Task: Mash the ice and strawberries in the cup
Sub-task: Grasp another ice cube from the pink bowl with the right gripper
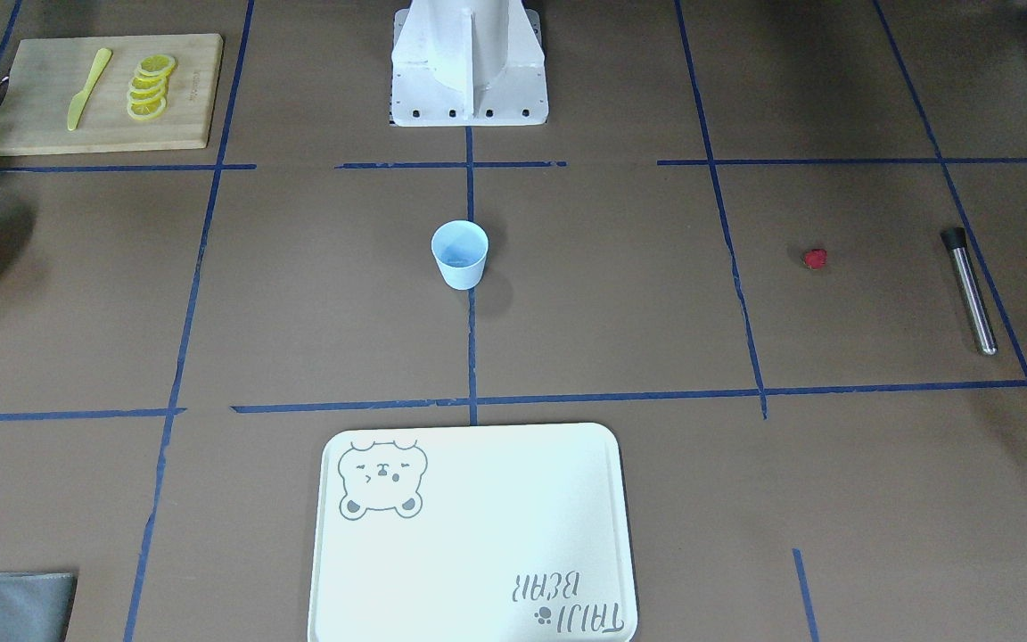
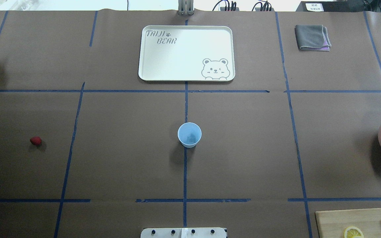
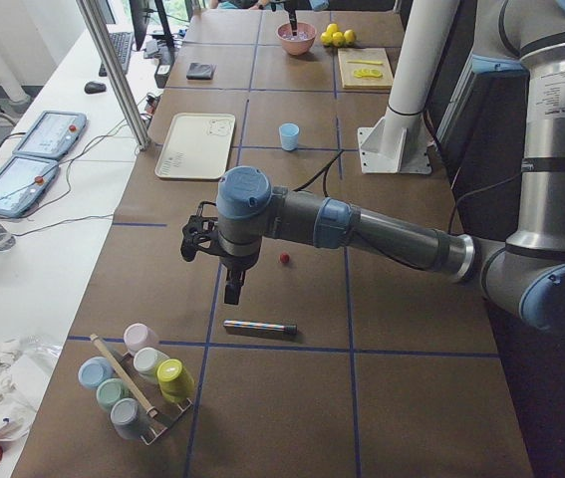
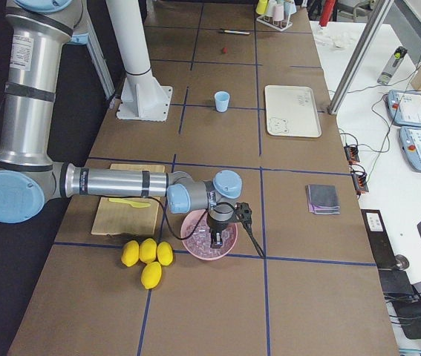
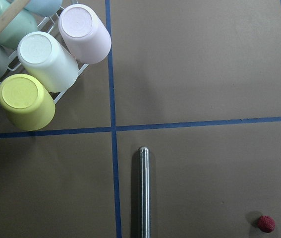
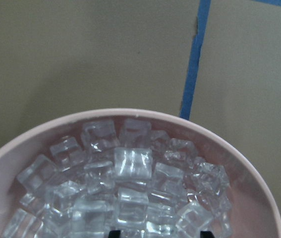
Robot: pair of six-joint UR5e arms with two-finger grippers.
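The job had hardly begun. The small bright red strawberry (image 1: 816, 259) lay whole on the brown tabletop (image 1: 620, 312), well apart from the small pale blue tapered cup (image 1: 460, 254). The cup stood upright in the middle of the tabletop, on a blue tape line (image 1: 472, 357). The clear chunks of ice (image 6: 130, 198) were piled in a round pink bowl (image 6: 249, 198), far off at the robot's right end. There was a faint shape at the bottom of the cup, but I could not tell if it was ice. Nothing had been mashed.

A shiny metal rod (image 1: 970, 294) lay flat near the berry, and nothing held it.

The right tool (image 4: 217, 239) hung just over the ice. Its two dark tips were spread apart and gripped nothing. The left tool (image 3: 231, 294) hung above the rod and the berry, and it was wide open.

The ice and the berry had yet to go into the cup. After that came the mashing.

The ice looked square, glassy and wet, so it was likely slippery.
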